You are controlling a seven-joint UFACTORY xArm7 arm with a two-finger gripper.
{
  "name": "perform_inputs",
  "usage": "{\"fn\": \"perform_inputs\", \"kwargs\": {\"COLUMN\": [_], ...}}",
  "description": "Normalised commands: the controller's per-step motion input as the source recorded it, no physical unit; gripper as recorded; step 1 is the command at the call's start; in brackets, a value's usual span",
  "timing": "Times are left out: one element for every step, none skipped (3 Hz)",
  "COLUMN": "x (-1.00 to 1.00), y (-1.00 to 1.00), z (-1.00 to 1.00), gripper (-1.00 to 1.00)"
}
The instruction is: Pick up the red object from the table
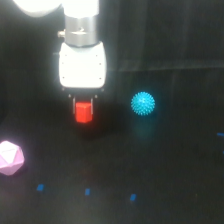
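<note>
End effector (83, 104): white housing under a silver wrist collar, pointing straight down in the upper-left part of the exterior view; two thin light-grey fingers show below the housing, one on each side of the red object's top.
End effector state: fingers closed in against the red object, gripping it by its upper part.
Fingers (74, 101): thin light-grey strips are visible at the block's sides; the frame is blurred, so their contact faces cannot be made out.
Red object (83, 113): small bright red-orange faceted block, directly beneath the housing, held between the fingers; upright, its lower part hanging clear below the fingertips.
Red object, relation to desk: whether it touches the desk or sits just above it cannot be told; a dark surface surrounds it with no readable shadow.
Cyan ball (143, 103): spiky, round, resting on the desk toward the exterior view's right of the red object, apart from it, at about the same height in the frame; larger than the red block.
Pink polyhedron (10, 158): pale pink, faceted, on the desk at the exterior view's left edge, lower in the frame, well apart from the end effector.
Desk (165, 165): flat matte black surface.
Blue marks (87, 191): a few tiny spots on the desk along the lower part of the frame.
</note>
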Motion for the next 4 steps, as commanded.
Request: {"fn": "perform_inputs", "kwargs": {"x": [0.43, 0.1, 0.0, 0.1], "y": [0.53, 0.47, 0.33, 0.08], "z": [1.0, 1.0, 0.89, 0.12], "gripper": [-1.0, -1.0, -1.0, -1.0]}}
